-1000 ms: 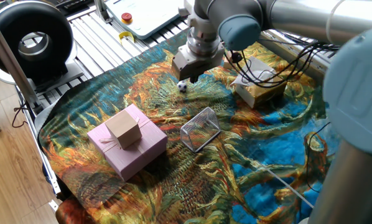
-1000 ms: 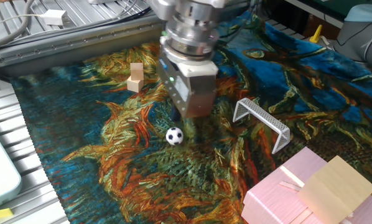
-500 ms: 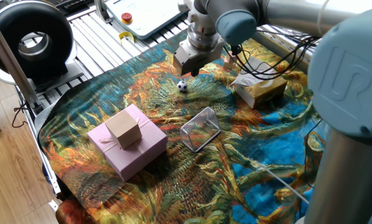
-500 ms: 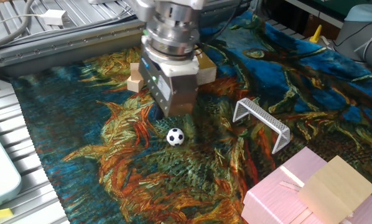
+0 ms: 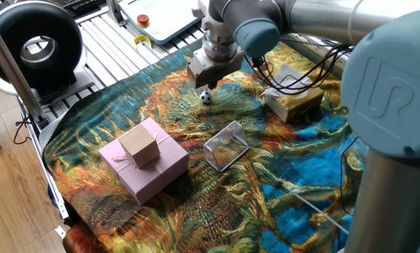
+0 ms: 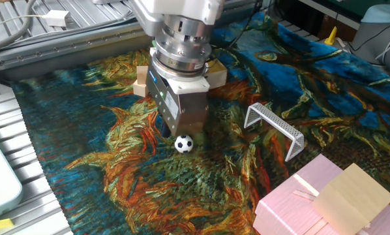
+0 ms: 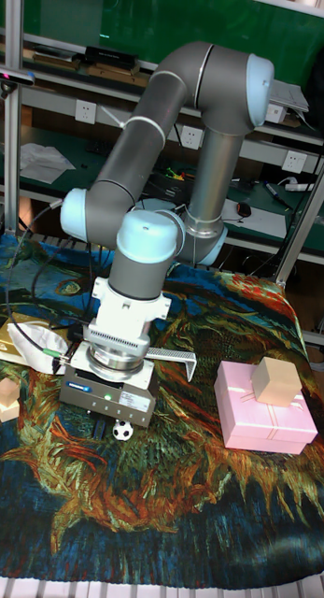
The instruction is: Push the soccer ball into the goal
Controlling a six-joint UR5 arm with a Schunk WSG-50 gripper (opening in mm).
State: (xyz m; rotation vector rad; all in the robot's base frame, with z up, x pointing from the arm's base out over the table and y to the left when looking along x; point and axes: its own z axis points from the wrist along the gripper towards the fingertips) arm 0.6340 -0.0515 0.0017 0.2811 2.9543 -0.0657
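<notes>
The soccer ball (image 5: 206,98) (image 6: 183,143) (image 7: 123,431), tiny and white with black patches, rests on the patterned cloth. My gripper (image 5: 209,84) (image 6: 168,130) hangs low right beside it, on the side away from the goal. Its dark fingers look closed together and hold nothing, and the gripper body hides most of them. The goal (image 5: 226,145) (image 6: 274,126) (image 7: 172,359), a small silver wire-mesh wedge, stands on the cloth a short way past the ball.
A pink gift box (image 5: 143,169) (image 6: 293,205) carries a small cardboard box (image 5: 140,145) (image 6: 349,192) and stands near the goal. A tan package (image 5: 292,99) with cables lies behind the arm. A small wooden cube (image 6: 141,81) sits near the cloth's far edge.
The gripper has shifted sideways, from over the ball's goal side to its far side, and sits lower beside it. The ball and goal have stayed where they were.
</notes>
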